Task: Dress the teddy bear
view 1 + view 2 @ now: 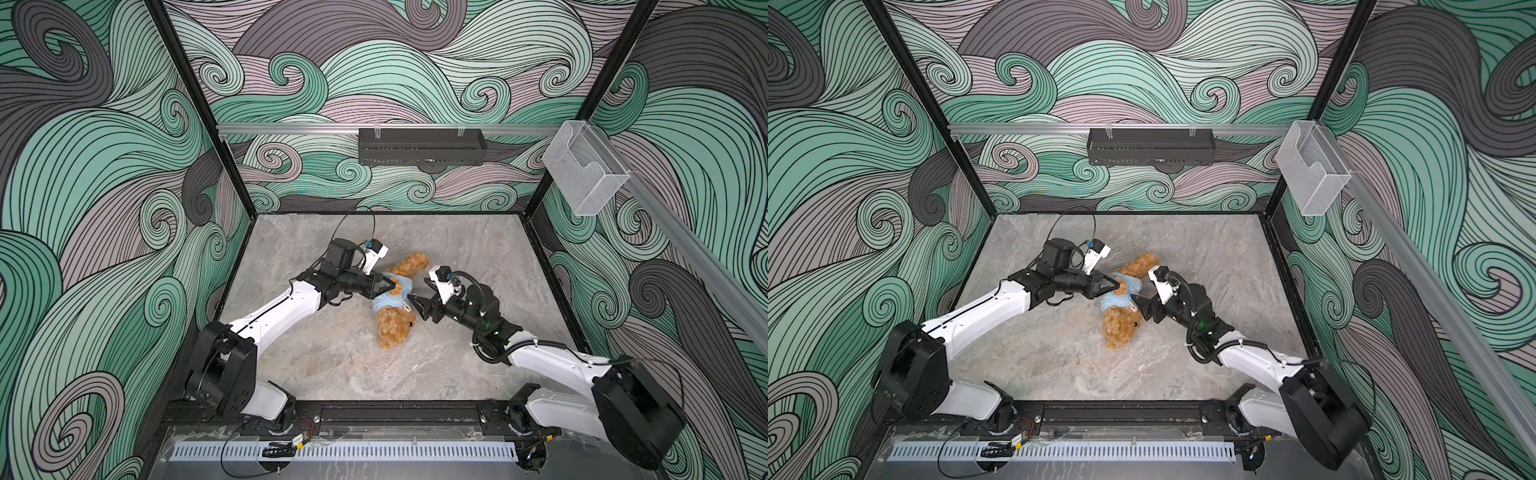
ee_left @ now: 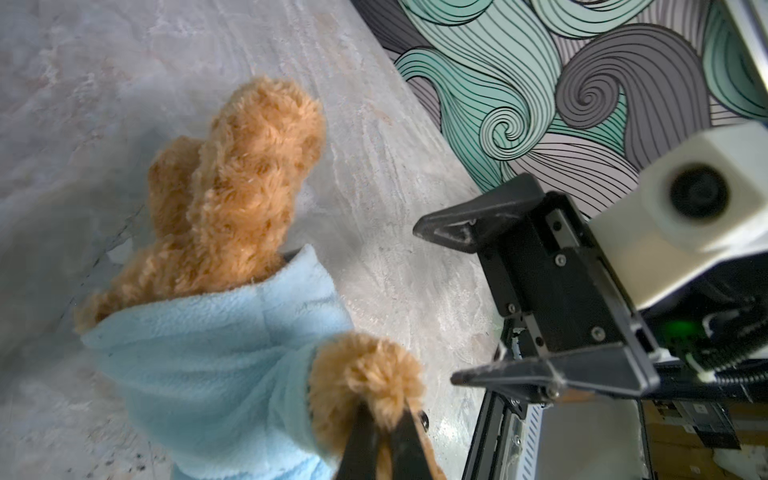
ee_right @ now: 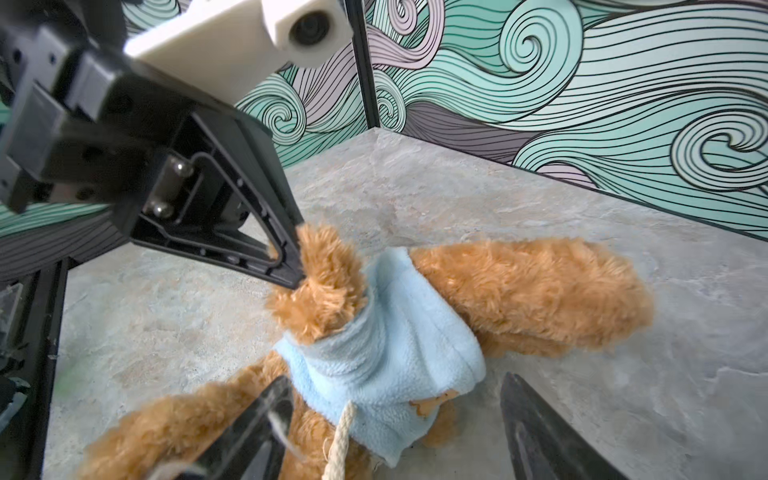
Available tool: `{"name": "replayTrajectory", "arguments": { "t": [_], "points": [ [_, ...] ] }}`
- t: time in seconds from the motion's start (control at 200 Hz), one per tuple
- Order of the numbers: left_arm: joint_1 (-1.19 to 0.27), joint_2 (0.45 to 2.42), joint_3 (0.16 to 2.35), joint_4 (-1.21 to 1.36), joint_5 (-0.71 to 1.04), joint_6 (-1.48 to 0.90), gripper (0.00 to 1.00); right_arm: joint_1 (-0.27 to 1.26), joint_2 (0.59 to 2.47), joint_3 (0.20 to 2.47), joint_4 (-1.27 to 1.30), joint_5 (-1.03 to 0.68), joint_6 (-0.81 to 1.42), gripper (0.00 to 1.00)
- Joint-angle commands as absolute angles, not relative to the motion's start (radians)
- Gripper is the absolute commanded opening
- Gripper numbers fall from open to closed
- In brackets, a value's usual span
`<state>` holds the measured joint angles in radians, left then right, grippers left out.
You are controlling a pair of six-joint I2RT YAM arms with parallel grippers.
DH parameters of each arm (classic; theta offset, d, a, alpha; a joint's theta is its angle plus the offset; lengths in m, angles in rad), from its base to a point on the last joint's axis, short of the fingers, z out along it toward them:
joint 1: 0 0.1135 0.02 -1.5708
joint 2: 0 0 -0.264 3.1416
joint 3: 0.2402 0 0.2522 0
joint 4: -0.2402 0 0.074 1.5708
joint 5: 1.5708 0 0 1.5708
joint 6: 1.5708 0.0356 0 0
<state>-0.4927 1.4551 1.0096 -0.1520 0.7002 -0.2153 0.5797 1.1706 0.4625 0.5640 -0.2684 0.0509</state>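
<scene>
Teddy bear (image 1: 392, 328), blue shirt (image 1: 390, 300) bunched on torso — left gripper (image 1: 394, 286) pinches its paw (image 2: 365, 374); right gripper (image 1: 419, 289) open, just right. Best: grip hem (image 2: 299, 266), pull toward legs (image 1: 415, 262) — paw anchored.

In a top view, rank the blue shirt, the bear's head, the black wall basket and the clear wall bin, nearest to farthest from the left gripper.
1. blue shirt, beside the left gripper.
2. bear's head, toward the front.
3. black basket, on the back wall.
4. clear bin, on the right wall.
</scene>
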Motion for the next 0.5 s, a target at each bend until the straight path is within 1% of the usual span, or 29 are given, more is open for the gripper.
{"name": "replayTrajectory", "arguments": {
  "t": [0.0, 0.075, 0.15, 0.27, 0.37, 0.49],
  "points": [
    [-0.486, 1.467, 1.067, -0.140, 0.804, -0.150, 0.00, 0.486, 1.151, 0.532, 0.338, -0.356, 0.109, 0.78],
    [-0.486, 1.468, 1.085, -0.147, 0.818, -0.126, 0.00, 0.428, 1.178, 0.585, 0.264, -0.439, 0.134, 0.72],
    [-0.486, 1.472, 1.104, -0.171, 0.833, -0.098, 0.00, 0.409, 1.211, 0.609, 0.236, -0.472, 0.153, 0.67],
    [-0.486, 1.490, 1.118, -0.190, 0.847, -0.083, 0.00, 0.407, 1.298, 0.624, 0.277, -0.559, 0.172, 0.58],
    [-0.486, 1.499, 1.118, -0.187, 0.860, -0.085, 0.00, 0.415, 1.379, 0.656, 0.346, -0.631, 0.212, 0.56],
    [-0.486, 1.508, 1.120, -0.190, 0.866, -0.084, 0.00, 0.437, 1.445, 0.696, 0.384, -0.650, 0.221, 0.55]
  ]
}}
